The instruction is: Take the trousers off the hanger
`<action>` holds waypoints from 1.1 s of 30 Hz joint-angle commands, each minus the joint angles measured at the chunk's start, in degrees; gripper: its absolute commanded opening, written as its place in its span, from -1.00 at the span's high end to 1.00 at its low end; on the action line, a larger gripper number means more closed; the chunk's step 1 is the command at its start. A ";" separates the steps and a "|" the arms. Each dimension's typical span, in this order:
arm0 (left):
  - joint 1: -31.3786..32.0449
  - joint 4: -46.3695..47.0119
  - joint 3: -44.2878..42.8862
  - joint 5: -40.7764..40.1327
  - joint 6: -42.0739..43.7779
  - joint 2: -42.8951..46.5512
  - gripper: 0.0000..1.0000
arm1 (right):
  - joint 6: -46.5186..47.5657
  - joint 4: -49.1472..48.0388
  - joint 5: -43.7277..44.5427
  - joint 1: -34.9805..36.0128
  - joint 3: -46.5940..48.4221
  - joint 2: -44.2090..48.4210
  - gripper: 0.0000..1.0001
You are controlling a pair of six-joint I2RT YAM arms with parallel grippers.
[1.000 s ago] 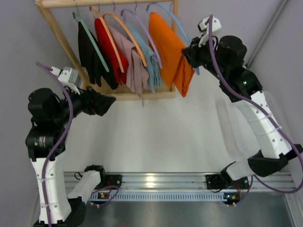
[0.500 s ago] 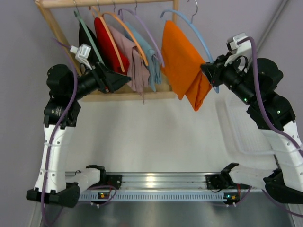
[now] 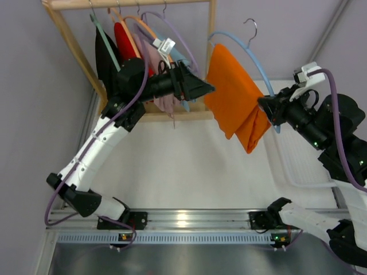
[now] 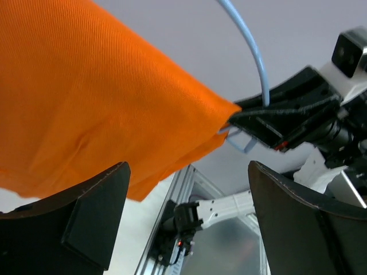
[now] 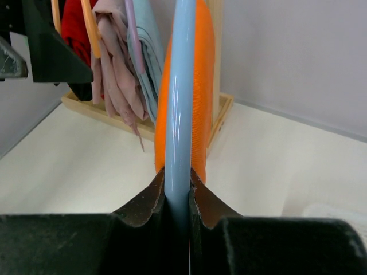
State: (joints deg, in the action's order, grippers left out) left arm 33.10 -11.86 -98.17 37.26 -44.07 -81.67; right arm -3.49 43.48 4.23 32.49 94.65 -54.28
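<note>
The hanger (image 3: 252, 54) is in the air just right of the wooden rack (image 3: 211, 34), off its top rail. In the top view its long blue curve runs from upper left, near the rack's right post, down to lower right. The small silver hook at its crest points up and away from the arms.

The trousers (image 3: 235, 91) hang over the hanger as a folded orange sheet. They slant the same way, with their lowest corner towards the lower right, above the white table (image 3: 189, 166).

The right claw (image 3: 268, 109) is pinched tight on the hanger's lower right end. Its wrist view shows the blue bar squeezed between both fingers, with orange cloth just behind it.

The left claw (image 3: 206, 89) is spread wide with nothing in it. It points at the left edge of the trousers from just beside them. Whether it touches the cloth I cannot tell. In its wrist view the orange cloth fills the upper left above the two parted fingers.

The black, red, pink and pale blue garments (image 3: 166, 100) hang crowded on the rack behind the left arm, which crosses in front of them. The rack's right post stands close beside the upper end of the trousers.
</note>
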 commanded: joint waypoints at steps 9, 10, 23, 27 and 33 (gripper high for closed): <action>9.52 16.25 -15.20 -8.42 -16.65 -14.47 -0.69 | -8.63 -15.62 4.73 -4.10 -2.98 6.64 1.00; 10.22 16.25 -16.43 -8.86 -17.27 -16.05 -0.69 | -10.12 -15.45 4.74 -4.80 -3.16 6.73 1.00; 17.87 12.12 -25.22 -16.86 -24.04 -27.13 -0.49 | -16.73 -15.88 2.54 -8.32 -8.52 9.63 1.00; 18.93 9.77 -27.95 -18.53 -24.57 -29.33 -0.36 | -18.04 -16.06 0.70 -9.02 -10.18 10.07 1.00; 20.25 8.78 -29.71 -19.76 -25.71 -31.36 -0.28 | -18.66 -16.94 -0.98 -9.02 -12.30 10.51 1.00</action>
State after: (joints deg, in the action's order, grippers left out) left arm 52.56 -3.53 -124.88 19.07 -68.12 -112.46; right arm -20.69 44.10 4.86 24.14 80.51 -46.37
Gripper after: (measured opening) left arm 0.644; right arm 0.128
